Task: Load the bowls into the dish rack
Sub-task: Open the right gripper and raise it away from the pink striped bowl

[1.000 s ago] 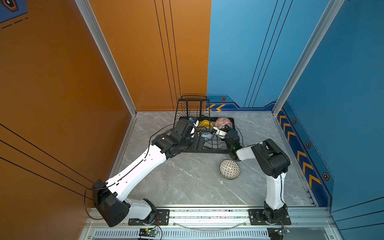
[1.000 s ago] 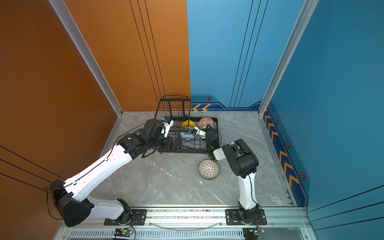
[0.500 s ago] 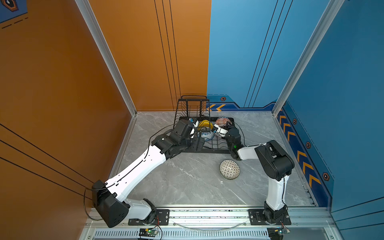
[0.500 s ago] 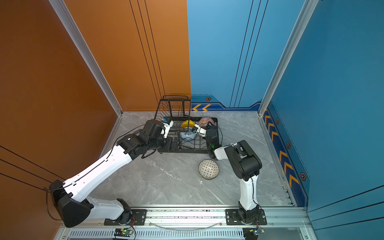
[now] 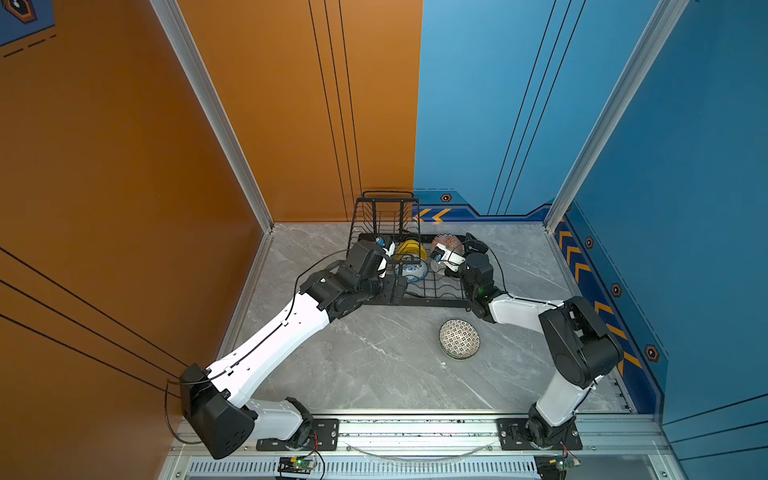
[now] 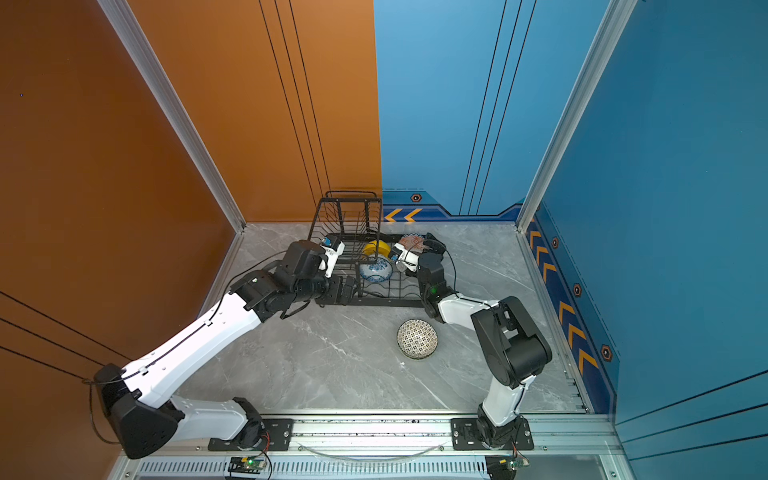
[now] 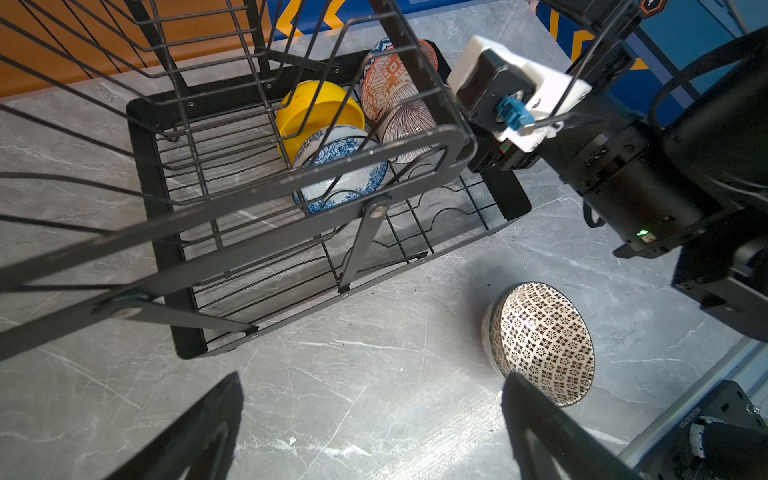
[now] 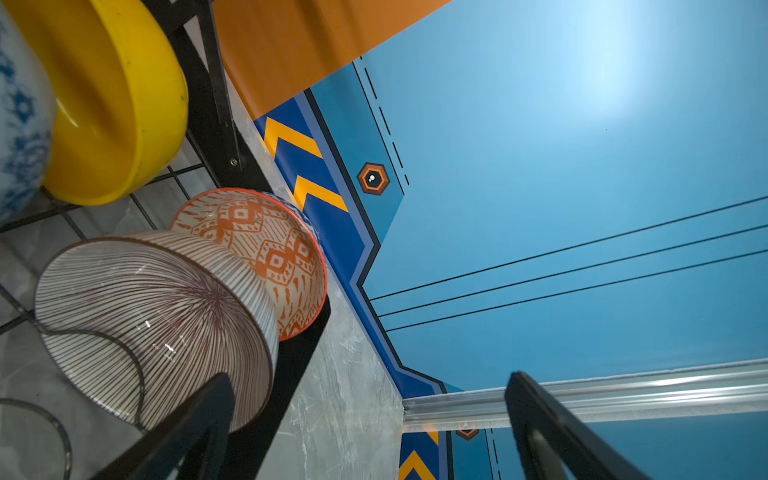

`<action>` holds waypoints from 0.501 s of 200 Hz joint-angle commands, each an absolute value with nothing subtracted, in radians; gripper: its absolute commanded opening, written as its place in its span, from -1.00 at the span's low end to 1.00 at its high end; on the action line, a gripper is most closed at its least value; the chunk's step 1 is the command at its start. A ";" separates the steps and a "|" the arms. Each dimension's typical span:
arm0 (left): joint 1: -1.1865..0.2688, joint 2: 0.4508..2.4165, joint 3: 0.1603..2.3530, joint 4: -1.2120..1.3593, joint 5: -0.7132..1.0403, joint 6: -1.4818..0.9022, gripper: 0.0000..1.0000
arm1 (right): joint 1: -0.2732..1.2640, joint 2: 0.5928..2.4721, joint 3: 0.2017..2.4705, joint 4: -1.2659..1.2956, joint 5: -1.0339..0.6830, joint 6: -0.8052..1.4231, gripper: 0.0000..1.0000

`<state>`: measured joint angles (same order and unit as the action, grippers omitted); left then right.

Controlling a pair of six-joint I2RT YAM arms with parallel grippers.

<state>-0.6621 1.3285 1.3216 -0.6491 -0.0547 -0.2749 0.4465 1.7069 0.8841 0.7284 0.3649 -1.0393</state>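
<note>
Four bowls stand tilted on edge in the rack [image 7: 145, 158], at the middle of both top views: a yellow bowl [image 7: 316, 112], a blue bowl [image 7: 340, 166], an orange bowl [image 7: 386, 83] and a striped bowl [image 7: 409, 124], paired in two short rows toward the rack's upper end. A fifth, the checked bowl [image 5: 459, 338], sits upright on the bench [image 5: 374, 374] below and right of the rack in both top views, well apart from it and touched by neither arm. The right jaws are spread wide and hold nothing (the striped bowl lies just beside them in the right wrist view, not between them). The left jaws, likewise wide and empty, hover at the rack's lower left corner in both top views. On this showing the loading looks mostly done. The checked bowl is left to lift in, and the slots at the lower end of the rack stand free for it. No other bowl is in sight.
</note>
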 commanded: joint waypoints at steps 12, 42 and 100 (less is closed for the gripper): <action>-0.653 1.303 1.307 -0.663 -0.042 -0.242 0.96 | 0.467 1.541 0.872 0.486 0.395 -0.852 1.00; -0.653 1.308 1.307 -0.663 -0.036 -0.238 0.96 | 0.475 1.426 1.037 -0.026 0.391 -0.516 1.00; -0.654 1.333 1.317 -0.663 -0.019 -0.237 0.96 | 0.499 1.355 1.224 -0.437 0.351 -0.153 1.00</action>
